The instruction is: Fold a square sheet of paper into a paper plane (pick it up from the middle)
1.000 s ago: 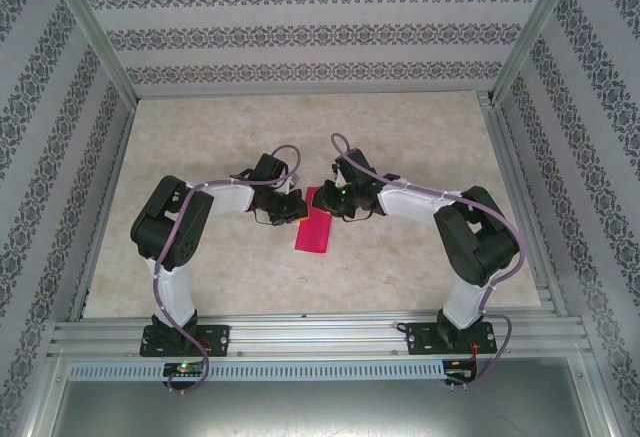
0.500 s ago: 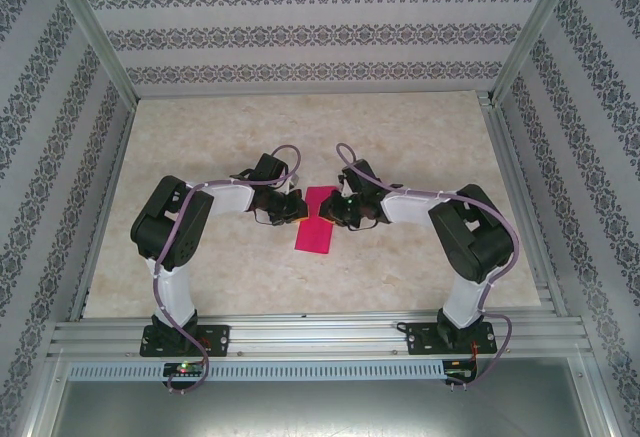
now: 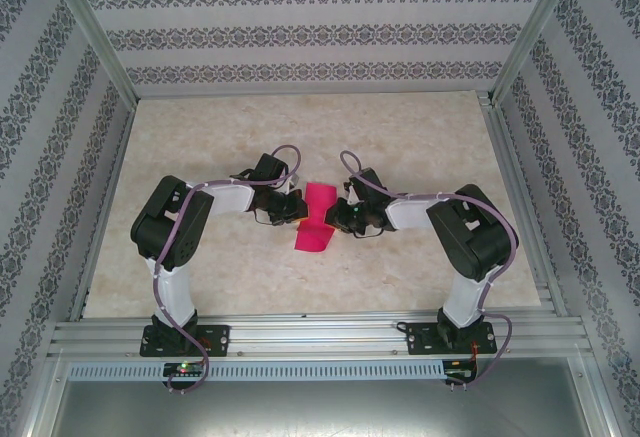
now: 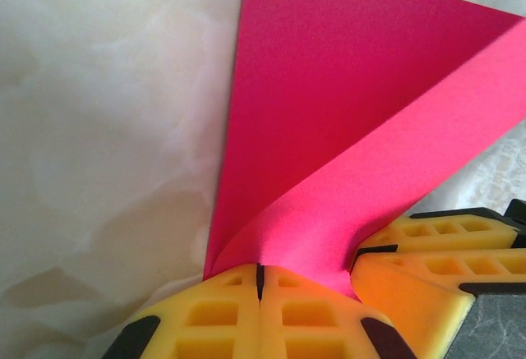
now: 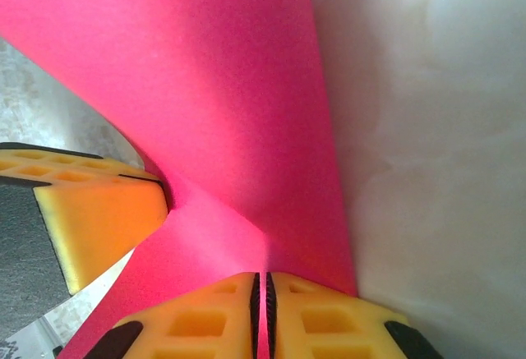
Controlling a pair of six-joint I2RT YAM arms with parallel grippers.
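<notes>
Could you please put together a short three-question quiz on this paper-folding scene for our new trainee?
1. True or false: the pink paper lies flat and untouched on the table.
2. Which gripper pinches the paper? A) the left gripper alone B) the right gripper alone C) both D) neither
3. Fill in: the fingers of both grippers are ____ in colour.
Key: 1 false; 2 C; 3 yellow.
</notes>
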